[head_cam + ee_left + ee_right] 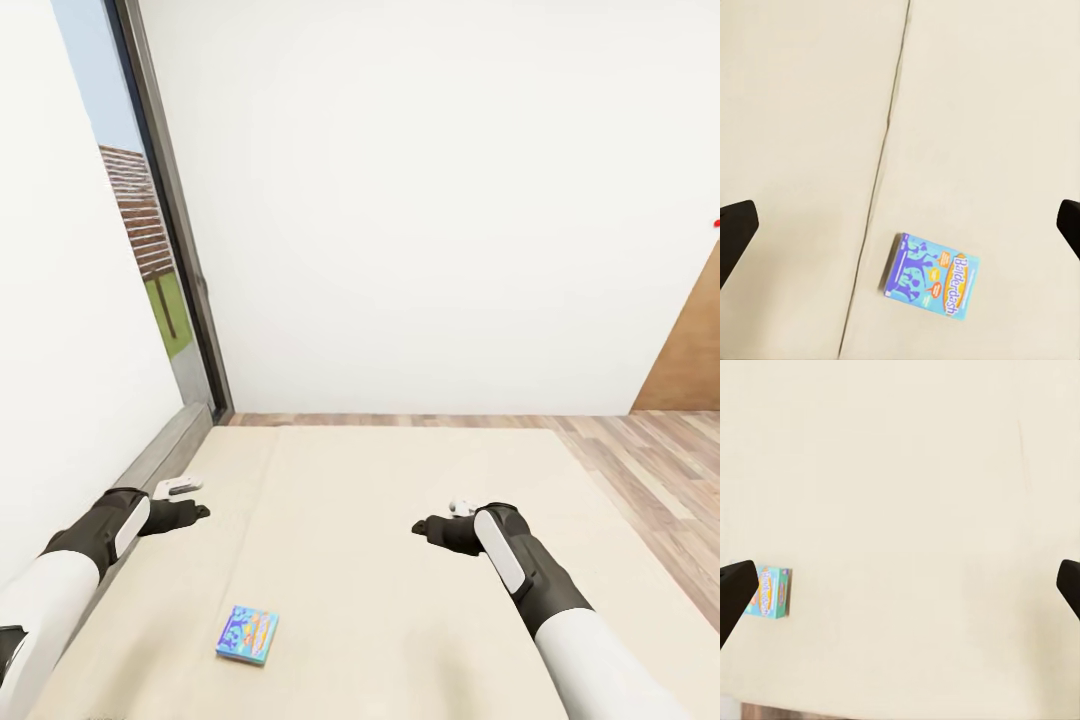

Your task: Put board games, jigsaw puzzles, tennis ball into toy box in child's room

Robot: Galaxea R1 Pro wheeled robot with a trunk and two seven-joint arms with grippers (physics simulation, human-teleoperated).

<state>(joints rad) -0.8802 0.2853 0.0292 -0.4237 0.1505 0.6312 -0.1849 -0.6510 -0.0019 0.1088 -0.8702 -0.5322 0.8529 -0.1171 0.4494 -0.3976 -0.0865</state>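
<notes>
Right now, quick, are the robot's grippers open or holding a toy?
Left gripper: open, holding nothing.
Right gripper: open, holding nothing.

A Balderdash board game box (247, 635) lies flat on the bed (380, 600), near the robot and toward the bed's left side, just right of a seam in the mattress (881, 172). The left end effector (190, 512) hangs over the bed's left side, beyond the box; the right end effector (425, 527) hangs over the bed's middle, well apart from the box and to its right. A window (150, 250) stands beyond the bed at the left. A wall (430, 200) rises behind the bed, with plank floor (650, 470) along its right side.
</notes>
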